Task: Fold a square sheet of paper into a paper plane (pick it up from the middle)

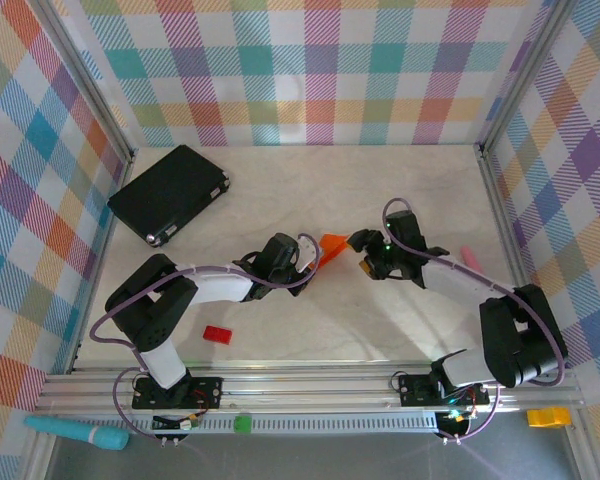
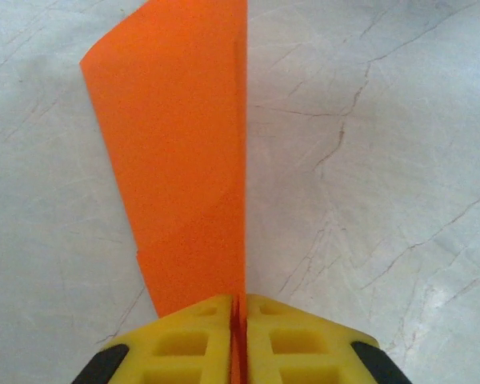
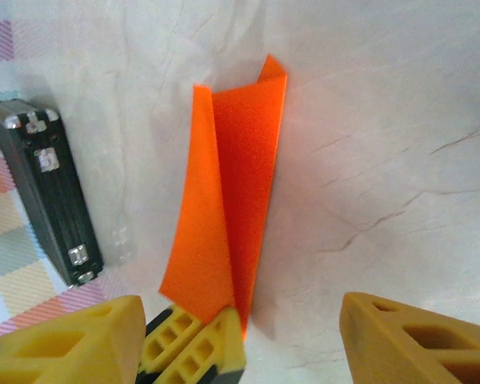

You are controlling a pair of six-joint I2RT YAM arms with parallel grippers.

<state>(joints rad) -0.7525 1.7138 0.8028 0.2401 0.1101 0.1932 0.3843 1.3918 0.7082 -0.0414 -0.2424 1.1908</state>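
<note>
The square sheet of paper is bright orange and folded along a centre crease into a narrow, pointed paper plane (image 1: 332, 243). It stands on edge above the marble table. My left gripper (image 2: 240, 308) is shut on its lower end, the crease pinched between the yellow fingers (image 3: 194, 346). From there the paper plane (image 2: 184, 160) runs away from the jaws, one flap leaning left. In the right wrist view the paper plane (image 3: 234, 200) shows two flaps spread slightly apart. My right gripper (image 3: 240, 344) is open, its fingers wide on either side of the left fingers, holding nothing. From above, the right gripper (image 1: 364, 254) sits just right of the paper.
A black flat case (image 1: 170, 192) lies at the back left, also seen as the case (image 3: 44, 192) in the right wrist view. A small red block (image 1: 217, 334) lies near the left arm's base. A pink object (image 1: 470, 257) rests by the right wall. Plaid walls enclose the table.
</note>
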